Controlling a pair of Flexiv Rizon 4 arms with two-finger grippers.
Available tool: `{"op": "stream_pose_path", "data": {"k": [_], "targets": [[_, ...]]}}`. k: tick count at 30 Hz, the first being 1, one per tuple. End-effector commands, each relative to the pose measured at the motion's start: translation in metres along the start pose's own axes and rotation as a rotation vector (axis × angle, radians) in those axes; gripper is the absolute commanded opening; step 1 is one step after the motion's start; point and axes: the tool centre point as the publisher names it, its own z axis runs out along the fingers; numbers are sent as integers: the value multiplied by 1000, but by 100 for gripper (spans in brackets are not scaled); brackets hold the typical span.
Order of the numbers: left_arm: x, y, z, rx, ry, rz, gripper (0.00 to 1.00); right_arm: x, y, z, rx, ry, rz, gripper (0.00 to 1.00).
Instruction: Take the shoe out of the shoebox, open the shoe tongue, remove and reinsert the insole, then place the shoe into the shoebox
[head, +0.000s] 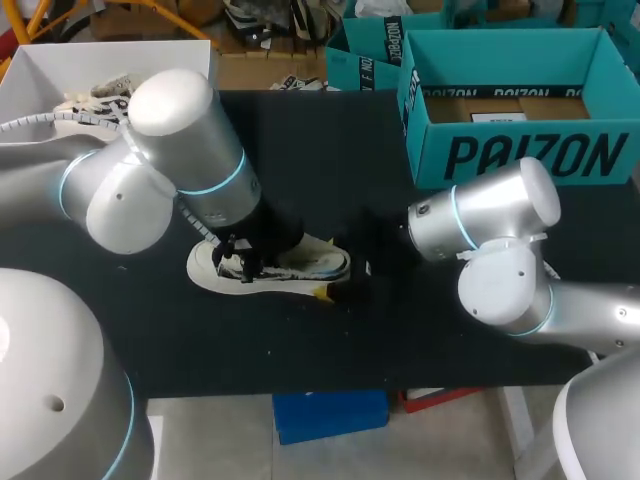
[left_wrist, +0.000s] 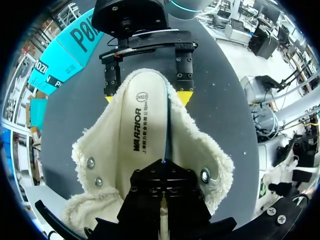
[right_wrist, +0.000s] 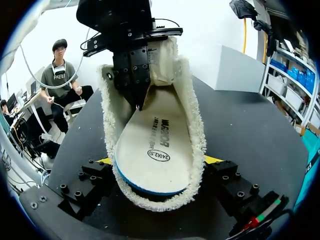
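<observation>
Teal shoebox (head: 520, 155): behind your right arm (head: 500, 225), apart.
Right gripper (right_wrist: 160, 160): clamps shoe (right_wrist: 197, 140) heel.
Left gripper (left_wrist: 162, 197): pinches insole (left_wrist: 142, 130), hiding toe end.

light: bright, even | shadows: faint on black table (head: 330, 340) | glare: soft sheen on left arm (head: 185, 135)

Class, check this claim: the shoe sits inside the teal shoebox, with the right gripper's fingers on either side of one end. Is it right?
Not quite. The shoe lies on the black table, outside the teal shoebox, as the head view shows. The right gripper does have its fingers on either side of one end.
</observation>
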Motion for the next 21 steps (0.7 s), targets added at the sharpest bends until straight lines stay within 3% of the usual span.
{"op": "stream_pose_path", "data": {"k": [1, 21], "targets": [[2, 1, 1, 14, 11, 1, 0, -2, -1, 1, -2, 0, 1, 0], [-5, 2, -25, 163, 98, -62, 0, -2, -1, 1, -2, 0, 1, 0]]}}
